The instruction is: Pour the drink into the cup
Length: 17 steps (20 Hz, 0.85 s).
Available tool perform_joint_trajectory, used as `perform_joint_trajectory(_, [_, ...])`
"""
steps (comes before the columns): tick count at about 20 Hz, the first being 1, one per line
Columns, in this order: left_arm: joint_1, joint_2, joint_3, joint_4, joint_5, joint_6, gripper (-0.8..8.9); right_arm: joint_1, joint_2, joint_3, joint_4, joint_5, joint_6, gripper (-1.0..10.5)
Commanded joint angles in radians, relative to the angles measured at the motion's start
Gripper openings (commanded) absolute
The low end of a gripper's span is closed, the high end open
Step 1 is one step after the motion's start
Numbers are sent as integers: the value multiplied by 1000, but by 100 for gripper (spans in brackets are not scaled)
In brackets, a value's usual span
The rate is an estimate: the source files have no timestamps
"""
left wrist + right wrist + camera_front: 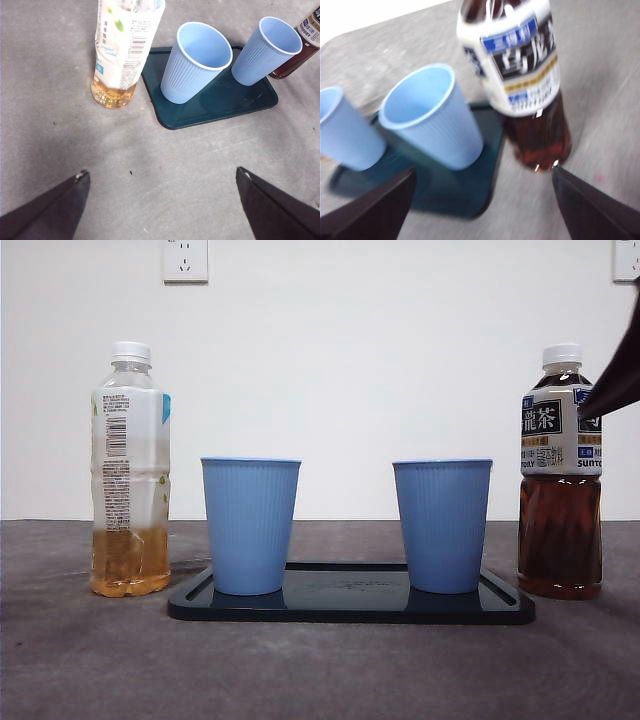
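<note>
Two blue ribbed cups stand on a dark tray (350, 608): the left cup (250, 525) and the right cup (442, 525). A dark tea bottle (561, 475) with a white cap stands right of the tray. A bottle with a little yellow drink (130, 475) stands left of it. My right gripper (482, 197) is open, close to the dark tea bottle (520, 75), and shows as a dark tip (615, 375) at the front view's right edge. My left gripper (160, 197) is open above the table, short of the yellow bottle (122, 50) and tray (220, 100).
The grey table (320, 670) runs to a white wall with two sockets, one at the upper left (185, 260). Both cups (195, 62) (265, 50) look empty from above.
</note>
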Motion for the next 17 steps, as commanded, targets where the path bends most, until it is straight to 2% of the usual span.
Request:
perform_joint_trajectory(1, [-3,5,21,13,5,1,471,14,88,3,81,34,-58,434])
perform_joint_trajectory(11, [-3,5,21,10,5,1,470,15,455,3,515,82,-139,434])
perform_joint_trajectory(17, [-3,4,21,10,5,1,470,15,607,3,716,133,-145,434])
